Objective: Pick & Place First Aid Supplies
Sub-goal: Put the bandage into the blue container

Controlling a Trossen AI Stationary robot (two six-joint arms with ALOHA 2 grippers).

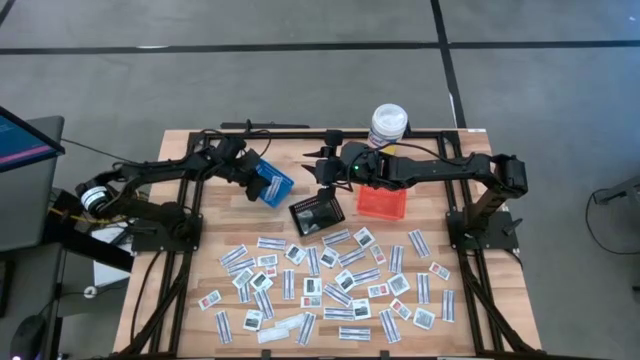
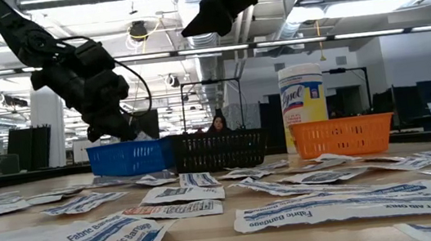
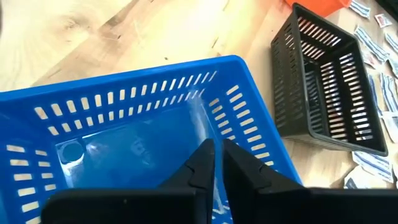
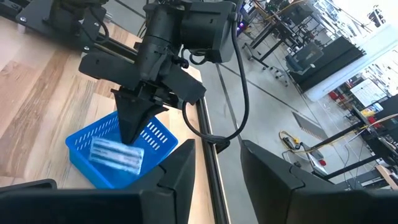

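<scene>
Now left gripper point(image 4: 132, 127) over blue basket point(image 1: 270, 185), fingers barely parted, strip point(image 4: 117, 154) at tips; release fully, lift straight. Right gripper point(image 1: 322, 172) half open, empty.

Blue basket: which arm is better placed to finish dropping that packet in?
Left. Its end effector is over the blue basket with a packet at its tips; the right end effector hovers empty above the black basket.

Wooden table point(image 1: 200, 160): scattered first aid supplies point(image 1: 330, 285), blue basket point(image 1: 268, 182), black basket point(image 1: 317, 214), orange basket point(image 1: 381, 202), white bottle point(image 1: 387, 125).
</scene>
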